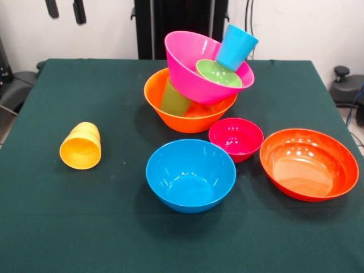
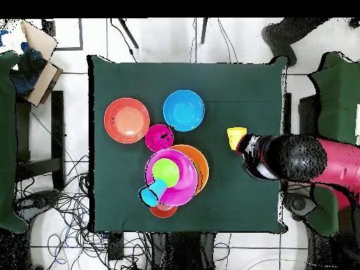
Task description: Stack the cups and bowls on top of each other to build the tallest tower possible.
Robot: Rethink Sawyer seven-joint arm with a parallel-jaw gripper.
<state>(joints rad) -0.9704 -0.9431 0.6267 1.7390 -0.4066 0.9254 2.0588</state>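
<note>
The tower stands at the table's middle. Its base is the big orange bowl point(image 1: 190, 116) point(image 2: 200, 165), with the green cup point(image 1: 174, 99) leaning inside. The big pink bowl point(image 1: 196, 62) point(image 2: 184, 184) sits tilted on them. It holds the small green bowl point(image 1: 219, 73) point(image 2: 166, 170) and the leaning blue cup point(image 1: 236, 46) point(image 2: 151, 193). A small orange-red bowl's rim point(image 2: 163, 210) shows beside the tower. The yellow-orange cup point(image 1: 81, 146) point(image 2: 235, 135) lies on its side, apart. My gripper point(image 1: 65, 10) is open and empty, high at the top edge, and my arm point(image 2: 281, 158) is over that cup's side.
The medium blue bowl point(image 1: 190, 175) point(image 2: 183, 110), small magenta bowl point(image 1: 236, 138) point(image 2: 159, 135) and wide red-orange bowl point(image 1: 309, 164) point(image 2: 126, 120) stand upright in front of the tower. A cardboard box point(image 2: 36, 60) and cables lie off the table.
</note>
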